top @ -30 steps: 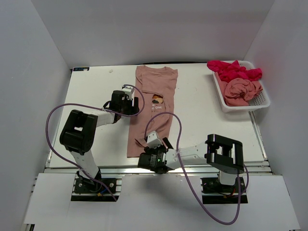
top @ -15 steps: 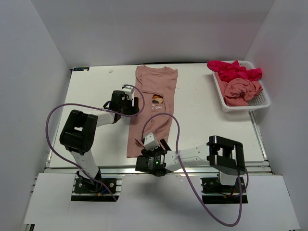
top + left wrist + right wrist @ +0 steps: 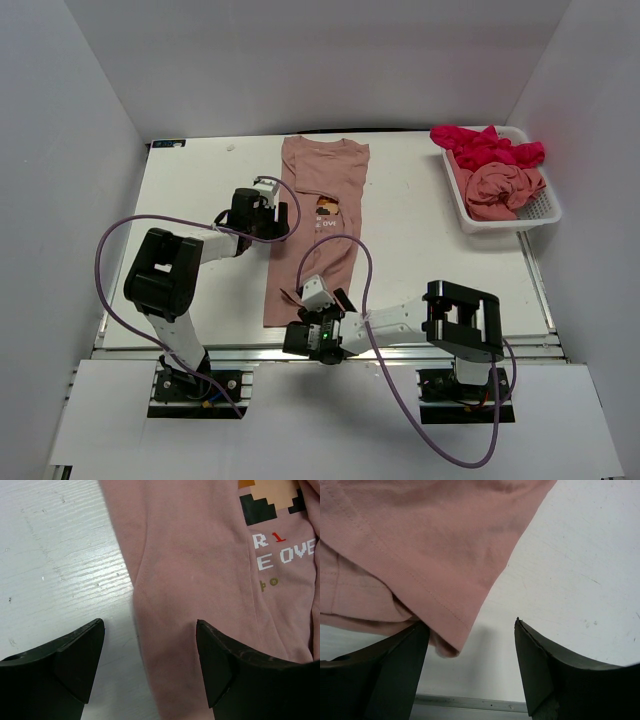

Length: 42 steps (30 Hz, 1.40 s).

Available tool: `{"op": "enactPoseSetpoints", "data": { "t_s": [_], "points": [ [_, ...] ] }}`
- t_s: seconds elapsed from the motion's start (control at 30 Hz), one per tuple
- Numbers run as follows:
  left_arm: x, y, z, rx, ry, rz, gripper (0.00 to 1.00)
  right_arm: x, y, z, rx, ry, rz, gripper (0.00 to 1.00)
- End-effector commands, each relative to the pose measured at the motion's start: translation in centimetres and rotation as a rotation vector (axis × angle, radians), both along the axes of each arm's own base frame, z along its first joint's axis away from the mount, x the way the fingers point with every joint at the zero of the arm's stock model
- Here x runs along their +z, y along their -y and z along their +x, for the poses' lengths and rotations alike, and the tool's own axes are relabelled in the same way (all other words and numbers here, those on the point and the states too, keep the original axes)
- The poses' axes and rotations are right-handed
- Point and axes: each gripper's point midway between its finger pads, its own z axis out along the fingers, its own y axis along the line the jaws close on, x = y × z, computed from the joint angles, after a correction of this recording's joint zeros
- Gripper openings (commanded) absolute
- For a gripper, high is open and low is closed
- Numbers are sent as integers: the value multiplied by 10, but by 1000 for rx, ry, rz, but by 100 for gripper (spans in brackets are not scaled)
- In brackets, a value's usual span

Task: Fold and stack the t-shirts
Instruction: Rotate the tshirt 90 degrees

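I'm reading print [image 3: 280,555] only via left wrist | left gripper [image 3: 150,665] gaping, straddling shirt [image 3: 200,590] edge | right gripper [image 3: 470,670] gaping, hem corner between jaws

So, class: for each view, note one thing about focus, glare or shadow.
Top external: even, sharp, the table bright white without hard shadows. Left wrist: the t-shirt print crisp, streaky glare on bare table. Right wrist: hem stitching sharp, soft shadow beneath it.

Bright, even light from above fills the top view, leaving only faint, soft shadows on the white grained tabletop [image 3: 420,240]. Both wrist views are sharp on the dusty salmon-pink cotton t-shirt [image 3: 200,580]. In the right wrist view the tabletop glares pale at upper right, and a soft shadow lies beneath the shirt's hem.
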Motion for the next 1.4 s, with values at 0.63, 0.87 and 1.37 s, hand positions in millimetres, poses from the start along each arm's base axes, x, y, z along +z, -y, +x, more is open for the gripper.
{"op": "enactPoseSetpoints", "data": {
  "t_s": [0.63,0.87,1.37],
  "points": [
    [10,-2,-3,-12,15,13,83,39,-14,5,2,61,100,76],
    [22,-5,-5,-7,35,17,83,39,-19,5,16,75,129,74],
    [17,-5,-4,-9,28,25,83,37,-48,5,86,64,177,66]
  ]
}}
